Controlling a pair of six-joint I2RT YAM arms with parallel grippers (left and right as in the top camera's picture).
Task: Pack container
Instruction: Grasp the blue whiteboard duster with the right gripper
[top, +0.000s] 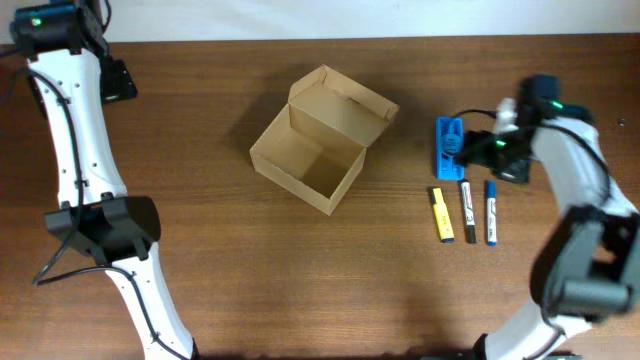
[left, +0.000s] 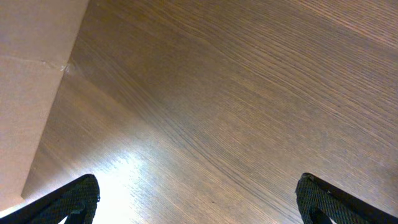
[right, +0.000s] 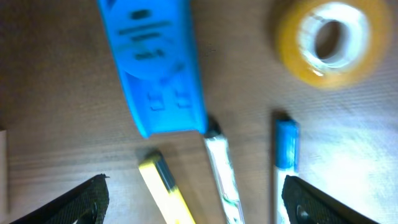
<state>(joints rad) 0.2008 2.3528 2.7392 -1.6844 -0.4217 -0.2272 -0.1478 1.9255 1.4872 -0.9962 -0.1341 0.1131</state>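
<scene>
The container, an open tan cardboard box (top: 310, 150) with its flap lid raised, stands mid-table. To its right lies a small blue plastic case (top: 447, 145), with a yellow highlighter (top: 441, 215), a white marker (top: 467, 211) and a blue marker (top: 491, 212) below it. My right gripper (top: 470, 150) hovers open beside the case. In the right wrist view the open jaws (right: 196, 205) sit over the highlighter (right: 165, 190) and white marker (right: 221, 174), with the case (right: 155, 68) ahead. My left gripper (top: 115, 80) is open and empty at the far left back.
A roll of yellow tape (right: 329, 40) lies beyond the blue marker (right: 285, 162). The left wrist view shows bare wood between open jaws (left: 199, 202) and a tan surface (left: 31, 93) at the left edge; I cannot tell what it is.
</scene>
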